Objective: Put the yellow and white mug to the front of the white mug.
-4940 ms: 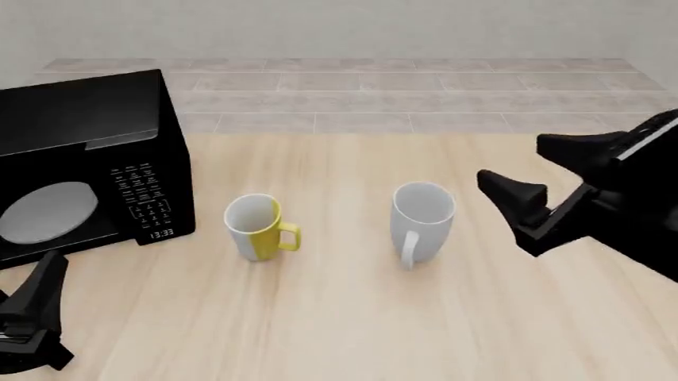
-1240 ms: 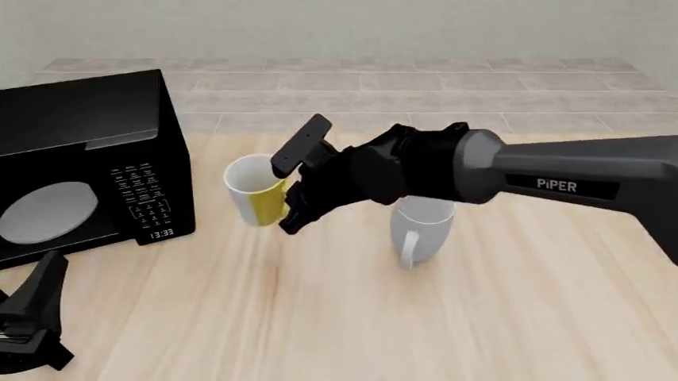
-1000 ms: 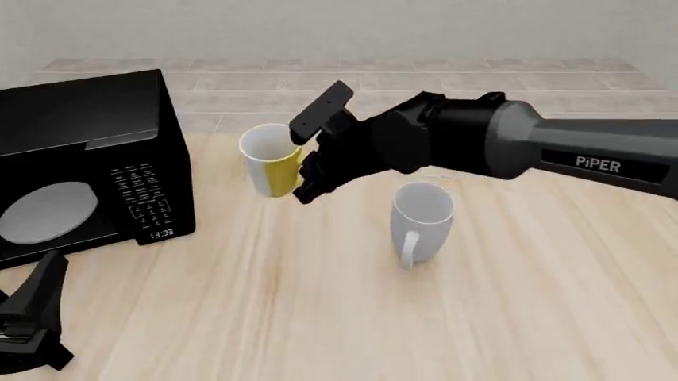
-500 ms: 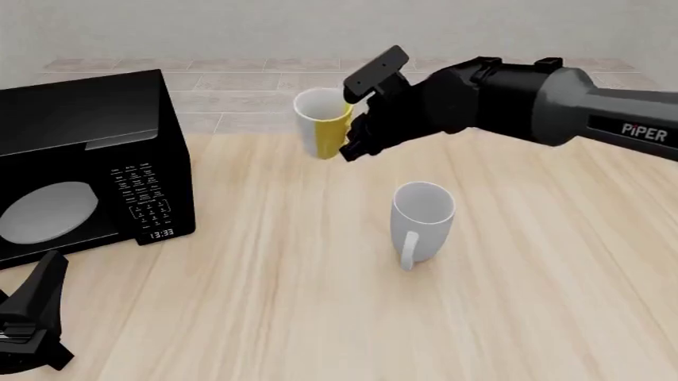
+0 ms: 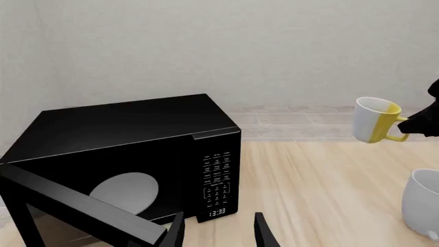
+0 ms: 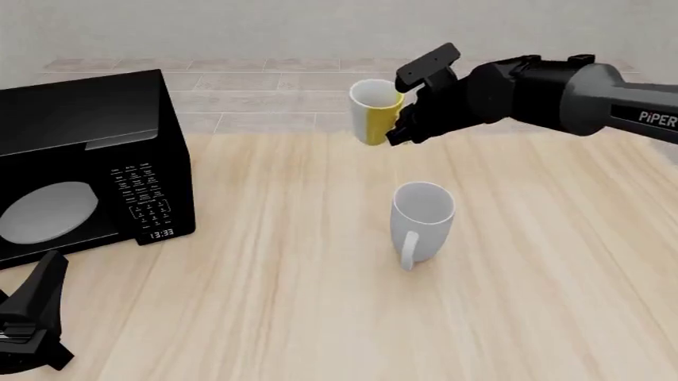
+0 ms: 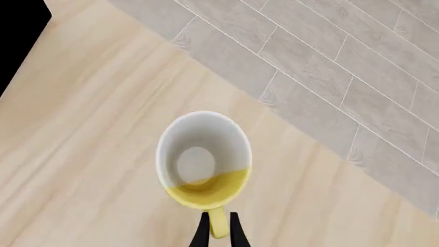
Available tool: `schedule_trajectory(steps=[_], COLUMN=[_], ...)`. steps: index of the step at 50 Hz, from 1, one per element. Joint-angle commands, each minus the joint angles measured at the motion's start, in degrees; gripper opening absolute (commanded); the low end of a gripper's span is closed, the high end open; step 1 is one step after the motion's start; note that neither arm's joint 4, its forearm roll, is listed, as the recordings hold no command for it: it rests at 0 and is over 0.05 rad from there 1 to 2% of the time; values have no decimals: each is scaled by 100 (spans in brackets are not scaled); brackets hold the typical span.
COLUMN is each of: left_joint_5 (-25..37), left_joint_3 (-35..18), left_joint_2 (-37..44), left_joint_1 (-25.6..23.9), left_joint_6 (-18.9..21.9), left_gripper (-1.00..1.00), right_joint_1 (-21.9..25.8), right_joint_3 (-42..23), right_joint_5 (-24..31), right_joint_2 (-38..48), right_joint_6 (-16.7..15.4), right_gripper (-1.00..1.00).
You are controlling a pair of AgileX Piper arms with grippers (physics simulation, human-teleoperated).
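Yellow and white mug (image 6: 373, 123), upright, airborne

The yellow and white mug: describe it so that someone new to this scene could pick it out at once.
Start at the black microwave on the table's left, then look right and up to the right arm's hand. The yellow and white mug hangs there by its handle, off the table, above and beyond the white mug. Unlike that all-white one, it has a yellow handle and a yellow patch.

front overhead, wrists close, mug (image 6: 373, 111) shared
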Motion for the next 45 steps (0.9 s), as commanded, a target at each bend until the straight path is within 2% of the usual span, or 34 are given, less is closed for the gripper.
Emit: schedule_trajectory(steps=[1, 5, 32, 35, 45], left_joint_5=[0, 0, 0, 0, 0], left_joint_3=[0, 0, 0, 0, 0], left_joint_2=[0, 0, 0, 0, 0], left_joint_1=[0, 0, 0, 0, 0], left_joint_6=[0, 0, 0, 0, 0], left_gripper=[100, 100, 100, 100, 100], right_joint_1=[-323, -497, -910, -900, -835], right_joint_3=[69, 62, 74, 22, -290], right_joint_5=[-155, -184, -458, -521, -568], right_joint_2=[102, 128, 463, 533, 988], right_joint_6=[129, 150, 241, 360, 419], right_gripper=[-100, -100, -100, -100, -100])
